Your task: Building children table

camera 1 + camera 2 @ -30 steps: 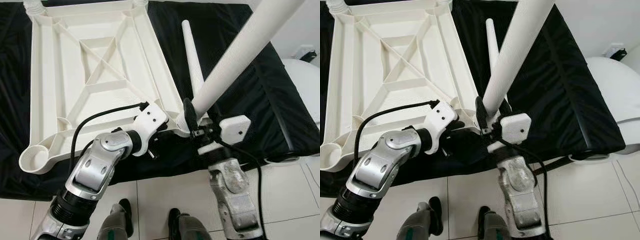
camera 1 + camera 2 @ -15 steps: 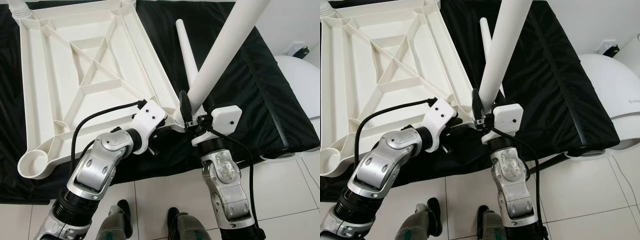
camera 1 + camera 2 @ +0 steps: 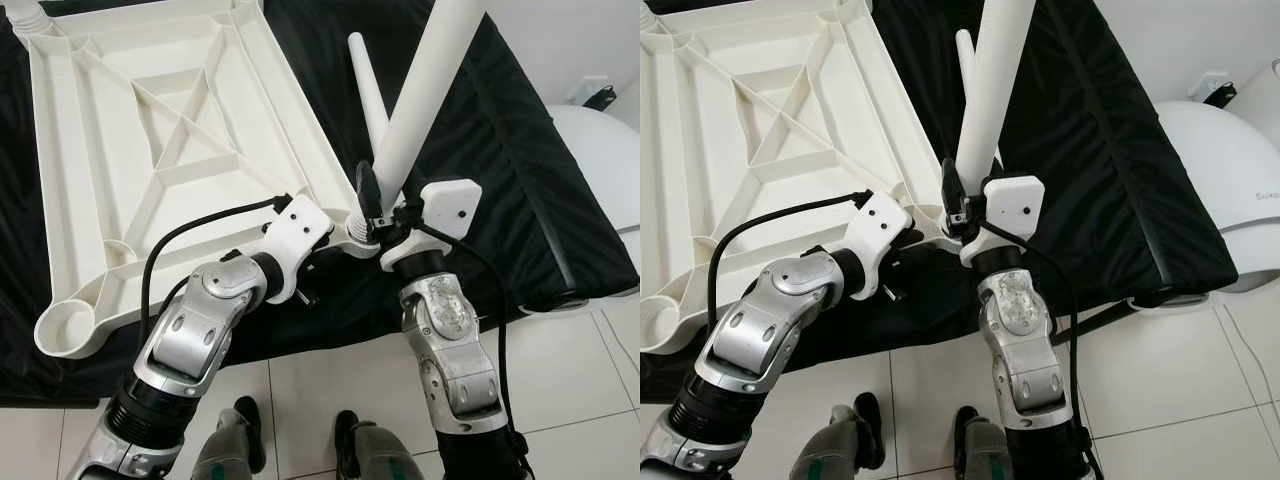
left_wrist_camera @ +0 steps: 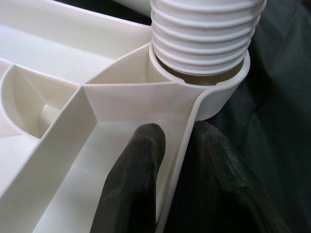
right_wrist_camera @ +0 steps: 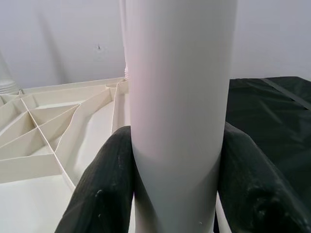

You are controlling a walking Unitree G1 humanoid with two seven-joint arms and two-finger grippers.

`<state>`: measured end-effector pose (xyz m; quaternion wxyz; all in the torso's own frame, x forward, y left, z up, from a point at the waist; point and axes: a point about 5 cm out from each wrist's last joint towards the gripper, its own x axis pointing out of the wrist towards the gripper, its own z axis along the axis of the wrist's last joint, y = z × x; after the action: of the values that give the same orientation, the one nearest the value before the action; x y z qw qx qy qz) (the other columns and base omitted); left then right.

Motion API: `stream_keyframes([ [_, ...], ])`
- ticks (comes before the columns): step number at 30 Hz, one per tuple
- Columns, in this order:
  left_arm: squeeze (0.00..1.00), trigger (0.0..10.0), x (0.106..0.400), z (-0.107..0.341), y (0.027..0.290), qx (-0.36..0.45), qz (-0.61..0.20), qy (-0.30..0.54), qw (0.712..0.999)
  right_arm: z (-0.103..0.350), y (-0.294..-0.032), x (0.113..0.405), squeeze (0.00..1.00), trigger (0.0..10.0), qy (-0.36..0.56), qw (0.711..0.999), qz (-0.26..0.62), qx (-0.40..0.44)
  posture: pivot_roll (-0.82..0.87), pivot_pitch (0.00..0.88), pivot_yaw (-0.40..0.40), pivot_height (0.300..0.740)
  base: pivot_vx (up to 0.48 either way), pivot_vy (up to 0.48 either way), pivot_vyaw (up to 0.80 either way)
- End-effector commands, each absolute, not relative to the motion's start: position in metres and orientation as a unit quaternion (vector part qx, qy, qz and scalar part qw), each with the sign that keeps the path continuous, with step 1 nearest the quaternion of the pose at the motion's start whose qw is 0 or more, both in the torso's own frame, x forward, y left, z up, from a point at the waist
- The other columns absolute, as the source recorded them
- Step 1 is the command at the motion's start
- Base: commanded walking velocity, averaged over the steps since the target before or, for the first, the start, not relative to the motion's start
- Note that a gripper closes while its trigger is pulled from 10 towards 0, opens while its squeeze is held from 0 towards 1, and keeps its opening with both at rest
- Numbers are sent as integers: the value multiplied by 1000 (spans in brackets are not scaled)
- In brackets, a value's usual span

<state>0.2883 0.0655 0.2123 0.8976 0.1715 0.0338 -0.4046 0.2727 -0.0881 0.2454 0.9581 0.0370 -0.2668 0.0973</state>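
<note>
Table leg, a white plastic tube (image 3: 425, 90), is clamped between the black fingers of the right tool (image 3: 385, 205) and now stands steeper than a second ago. Its ribbed end (image 4: 206, 34) sits in the corner socket (image 4: 221, 90) of the upturned white plastic tabletop (image 3: 170, 150), whose rim the left tool (image 4: 177, 160) pinches. I judge that screwing cannot follow yet.
</note>
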Motion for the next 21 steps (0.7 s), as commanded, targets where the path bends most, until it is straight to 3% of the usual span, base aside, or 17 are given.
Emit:
stream_keyframes([
  [1, 0, 10000, 286, 211, 64, 164, -414, 32, 895, 244, -94, 274, 0, 10000, -260, 961, 79, 43, -37, 307, -43, 740, 0, 0, 0],
  [6, 0, 10000, 288, 212, 64, 163, -411, 30, 897, 265, -96, 273, 0, 10000, -293, 948, 105, 71, -39, 303, -45, 740, 0, 0, 0],
  [20, 0, 10000, 298, 220, 73, 165, -395, 18, 903, 270, -115, 292, 0, 10000, -289, 946, 128, 73, -29, 278, -46, 740, 0, 0, 0],
  [21, 588, 10000, 299, 222, 74, 164, -393, 16, 905, 265, -118, 296, 0, 10000, -276, 950, 130, 68, -28, 272, -45, 740, 0, 0, 0],
])
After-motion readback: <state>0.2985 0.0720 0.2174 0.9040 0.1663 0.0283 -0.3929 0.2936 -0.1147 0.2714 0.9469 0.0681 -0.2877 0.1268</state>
